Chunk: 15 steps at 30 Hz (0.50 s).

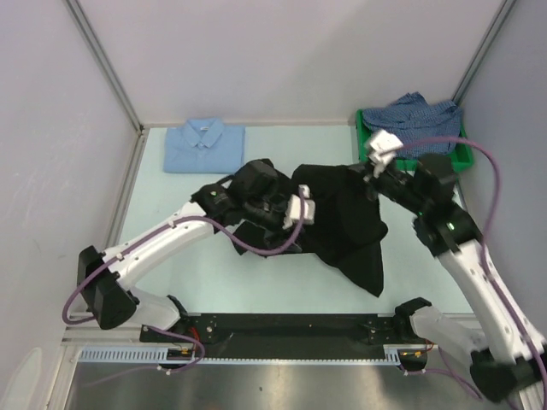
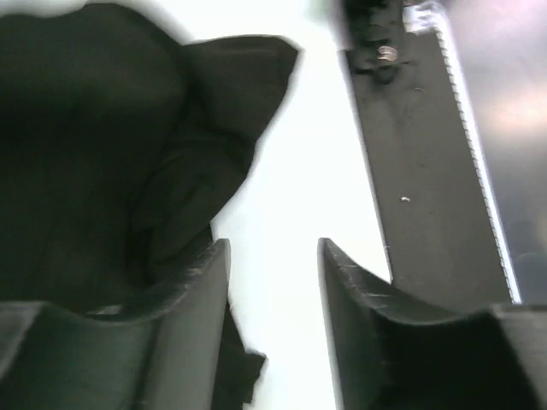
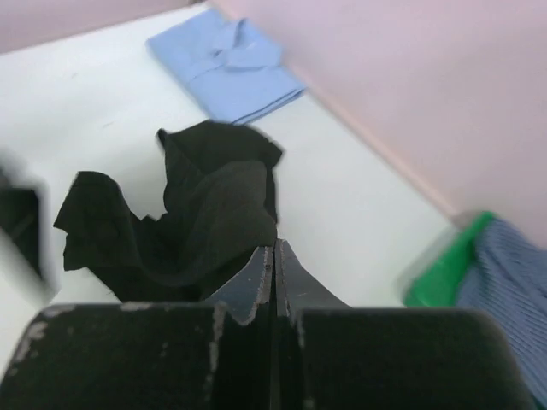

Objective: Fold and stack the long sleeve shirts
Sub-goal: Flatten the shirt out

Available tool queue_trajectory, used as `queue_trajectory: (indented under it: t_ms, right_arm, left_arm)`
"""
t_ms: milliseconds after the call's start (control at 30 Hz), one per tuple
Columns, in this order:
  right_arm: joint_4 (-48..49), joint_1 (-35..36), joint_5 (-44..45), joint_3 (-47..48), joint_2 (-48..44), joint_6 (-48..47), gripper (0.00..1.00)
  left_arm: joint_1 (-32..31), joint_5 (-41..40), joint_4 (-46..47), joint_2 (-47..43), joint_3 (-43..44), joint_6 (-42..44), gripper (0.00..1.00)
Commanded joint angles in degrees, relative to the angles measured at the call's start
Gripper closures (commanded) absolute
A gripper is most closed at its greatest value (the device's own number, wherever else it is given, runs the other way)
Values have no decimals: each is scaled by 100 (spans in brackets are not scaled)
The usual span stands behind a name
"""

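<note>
The black shirt (image 1: 342,222) lay crumpled in the middle of the table (image 1: 282,286). It was not spread flat. Seen from above, its long axis ran from the left, under the left arm, across to the near right. There a narrow tail of cloth pointed toward the near edge. Another corner rose toward the far right, up to the right gripper (image 1: 369,181).

In the right wrist view, the right gripper (image 3: 273,248) had its fingers pressed tight together. An edge of the black shirt (image 3: 214,213) met their tips and looked pinched there.

The left gripper (image 1: 301,213) hung over the middle of the heap. In its own view, the left gripper (image 2: 273,248) stood partly open, with bare table showing in the gap, and held nothing. The black shirt (image 2: 102,154) lay bunched just beside one finger.

The light blue shirt (image 1: 203,145) sat folded as a flat rectangle at the far left of the table. Its collar pointed toward the back wall and its longer side ran left to right. The checked shirt (image 1: 419,115) lay heaped in the green bin (image 1: 366,137) at the far right corner.
</note>
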Motion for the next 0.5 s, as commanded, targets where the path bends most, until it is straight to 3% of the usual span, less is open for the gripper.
queue_trajectory:
  t_ms: [0, 100, 200, 367, 467]
  right_arm:
    - [-269, -163, 761, -631, -1272, 42, 100]
    - [-657, -163, 1200, -790, -1888, 76, 100]
    - [-676, -171, 1964, -904, -2152, 234, 100]
    - [-781, -277, 1931, -922, -2258, 164, 100]
    - [-738, -277, 1878, -940, -2214, 129, 100]
  left_arm:
    - [1474, 233, 911, -549, -432, -544, 36]
    - [2390, -328, 862, -217, -575, 70, 32]
    - [2867, -690, 660, 600, -390, 738, 29]
    - [3158, -1157, 1097, 1558, -205, 986, 21]
    - [3194, -1210, 1579, 1473, -433, 1100, 16]
